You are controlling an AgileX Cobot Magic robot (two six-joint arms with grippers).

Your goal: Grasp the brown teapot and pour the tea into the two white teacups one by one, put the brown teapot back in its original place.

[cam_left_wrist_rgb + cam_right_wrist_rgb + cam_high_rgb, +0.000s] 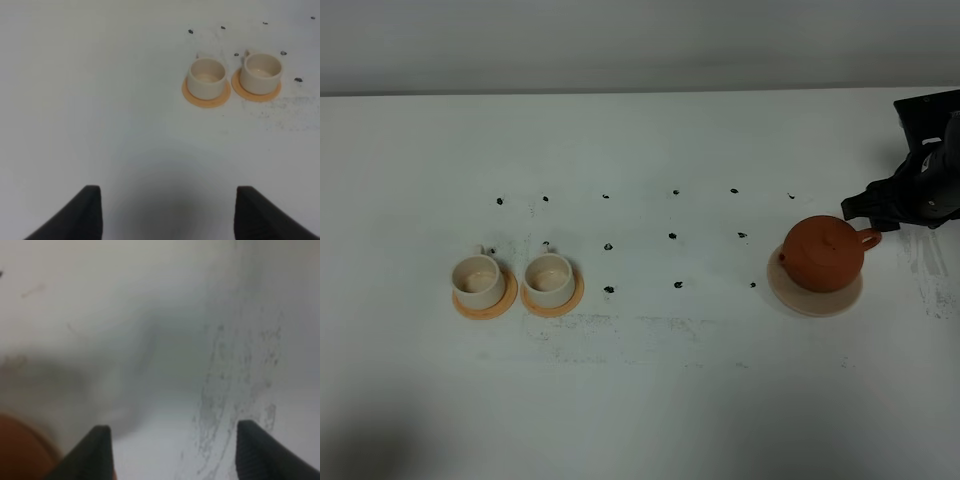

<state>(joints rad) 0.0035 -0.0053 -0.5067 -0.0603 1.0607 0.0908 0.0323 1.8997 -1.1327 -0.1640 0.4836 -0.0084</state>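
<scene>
I find the right gripper [170,452] with jaws spread wide, nothing between them. The squat, matte clay teapot [822,255] sits on its round beige saucer [815,303], just outside one jaw. The left gripper [167,212] is likewise spread and empty. The two smooth cylindrical cups [206,78] [260,73] stand well ahead of it on orange saucers [207,103].

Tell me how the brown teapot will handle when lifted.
The brown teapot looks like rigid clay, probably breakable. Held by its side handle, it likely tips spout-down. Its knobbed lid may slip off when tilted.
</scene>
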